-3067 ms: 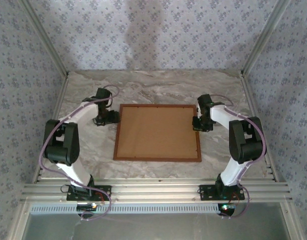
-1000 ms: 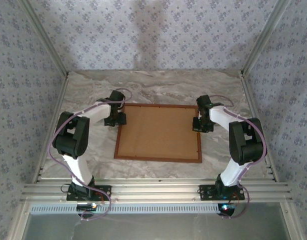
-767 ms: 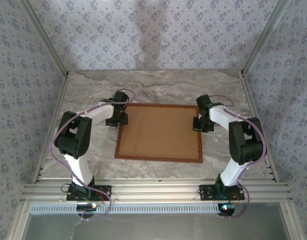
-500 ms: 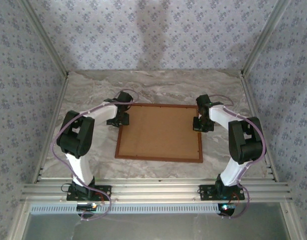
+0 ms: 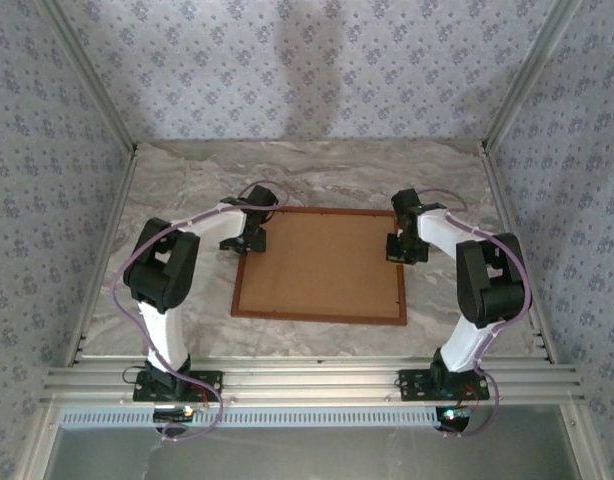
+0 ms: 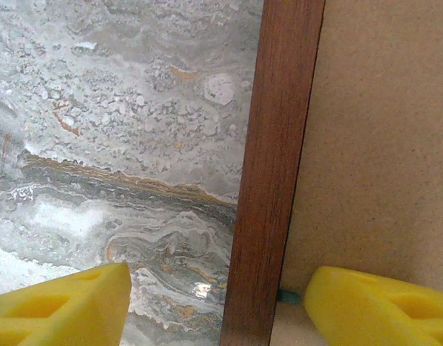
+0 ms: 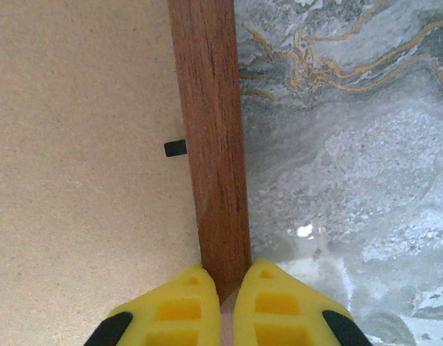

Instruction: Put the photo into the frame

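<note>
Although the frame (image 5: 317, 318) lies flat in the middle of the surface (image 5: 187, 180), what faces up is a plain brown backing board (image 5: 322, 262) inside the reddish moulding, so I am looking at its back. Whether the photo already sits beneath that board I cannot tell; nothing printed peeks out anywhere. By my reckoning the job is either at its closing stage, with the back being secured, or the board must yet come out before the print can go in. From where I stand I lean toward the first, but that is only a guess.

Both arms are at the far half of the frame, 1 on each side rail. The left gripper (image 5: 249, 243) hangs over the far-left corner with its jaws spread wide, straddling the left rail: from its wrist camera, 1 yellow finger (image 6: 63, 303) is over bare marble outside the frame and the other is over the backing board, with the rail running up between them. It holds nothing.

The right gripper (image 5: 399, 250) is on the right rail, its 2 yellow fingertips (image 7: 182, 303) brought together, with the wooden moulding ending right at them. It looks to be pressing or resting there rather than clasping, though I cannot be sure of contact. A small black tab (image 7: 175, 148) juts from the rail onto the board just ahead of it.
</note>
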